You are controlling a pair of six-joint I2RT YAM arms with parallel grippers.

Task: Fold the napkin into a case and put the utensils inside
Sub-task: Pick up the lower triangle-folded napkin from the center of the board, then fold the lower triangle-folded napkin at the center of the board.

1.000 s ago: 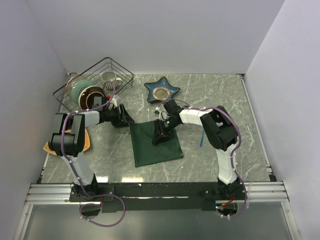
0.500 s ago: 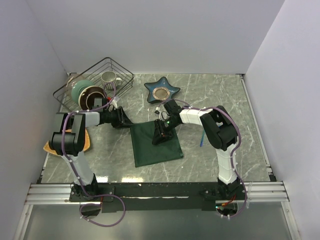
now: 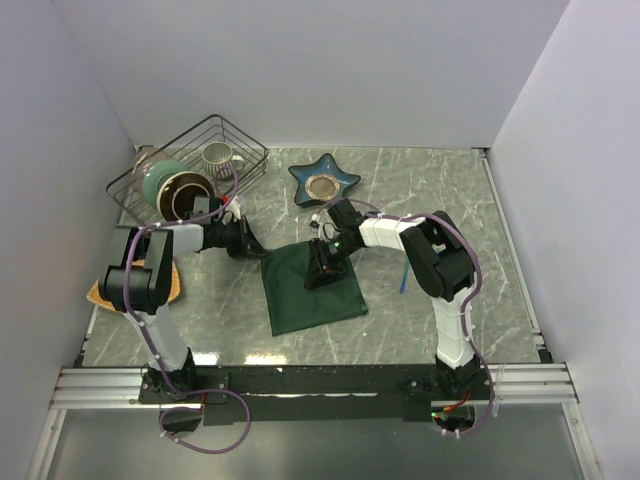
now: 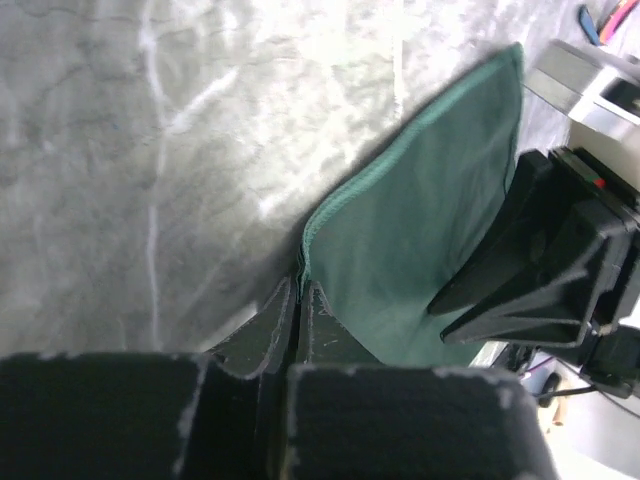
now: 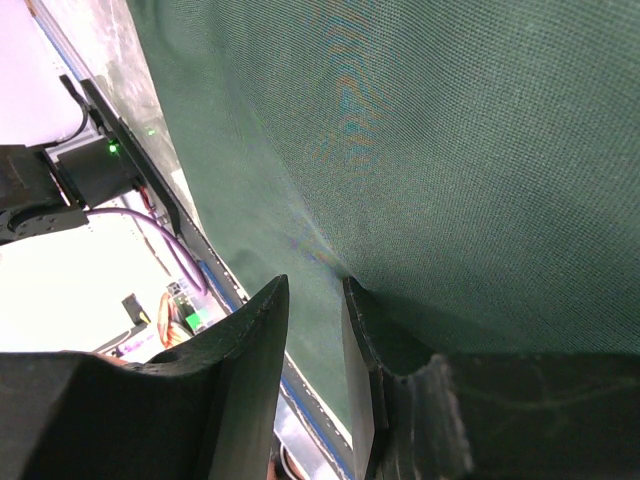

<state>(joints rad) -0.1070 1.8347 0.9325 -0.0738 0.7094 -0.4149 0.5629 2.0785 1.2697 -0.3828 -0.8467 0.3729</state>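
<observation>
The dark green napkin point(image 3: 312, 290) lies flat on the marble table, its far left corner lifted a little. My left gripper point(image 3: 256, 246) is shut on that corner; in the left wrist view the jaws point(image 4: 300, 292) pinch the hemmed edge of the napkin point(image 4: 420, 240). My right gripper point(image 3: 320, 270) rests low on the napkin's far part, and its fingers point(image 5: 315, 285) stand a small gap apart over the napkin point(image 5: 450, 150), with nothing between them. A blue utensil point(image 3: 404, 277) lies right of the cloth. The blue point(image 4: 588, 22) and pink point(image 4: 622, 14) utensil tips show in the left wrist view.
A wire basket point(image 3: 150, 170) with bowls and a mug stands at the back left. A star-shaped blue dish point(image 3: 324, 182) sits behind the napkin. An orange-tan mat point(image 3: 170, 285) lies by the left arm. White walls close in the table on three sides.
My left gripper has closed onto the napkin's far left corner and moved slightly toward the front. The right arm has not moved.
</observation>
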